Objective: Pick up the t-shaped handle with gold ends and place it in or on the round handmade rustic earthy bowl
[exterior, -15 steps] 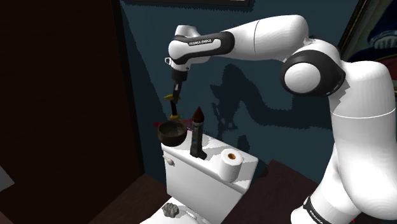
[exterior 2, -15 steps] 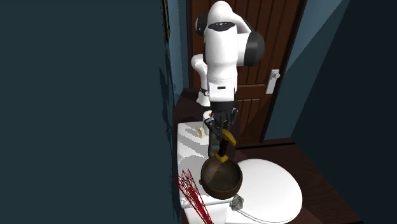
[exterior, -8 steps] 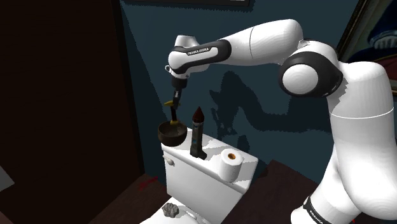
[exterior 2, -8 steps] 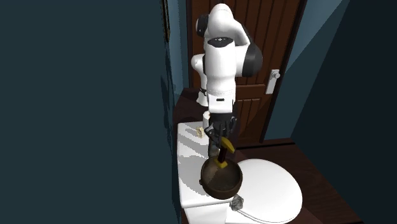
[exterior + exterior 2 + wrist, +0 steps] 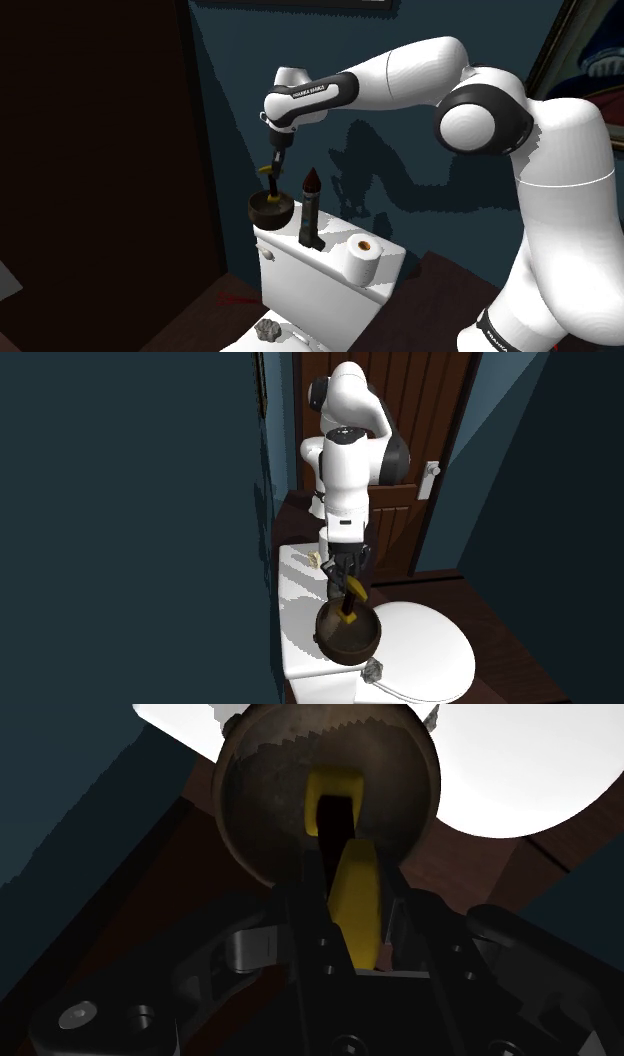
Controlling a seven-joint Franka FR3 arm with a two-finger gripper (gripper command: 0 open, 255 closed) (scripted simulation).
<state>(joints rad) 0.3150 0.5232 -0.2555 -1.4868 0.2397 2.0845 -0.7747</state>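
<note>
The fingers (image 5: 306, 909) are closed on the T-shaped handle (image 5: 357, 892), one on each side of its yellow-gold part, and they hold it upright above the round brown bowl (image 5: 262, 799). In the wrist view the gripper (image 5: 351, 876) hides most of the handle's near part. The far gold end lies over the inside of the bowl, but I cannot tell if it touches the bottom.

In the shoulder view the gripper (image 5: 276, 158) is small and dark against the dark blue wall (image 5: 420, 200), so its fingers are hard to make out. The handle (image 5: 267, 171) hangs under it with its lower end at the rim of the bowl (image 5: 270, 208). The bowl stands on the left end of the white toilet tank (image 5: 315, 285).

On the tank, just right of the bowl, stands a dark bottle-like thing (image 5: 309, 212) with a reddish tip. Further right lies a toilet paper roll (image 5: 360, 258). Neither is under the gripper. A small grey lump (image 5: 268, 330) lies below the tank and is wholly in view.

The second exterior view looks at the arm from the front. The gripper (image 5: 346, 576), the handle (image 5: 352, 591) and the bowl (image 5: 348, 636) are in one line there. The white toilet lid (image 5: 430, 647) is to the right and a brown door (image 5: 400, 412) is behind the arm, which covers part of it.
</note>
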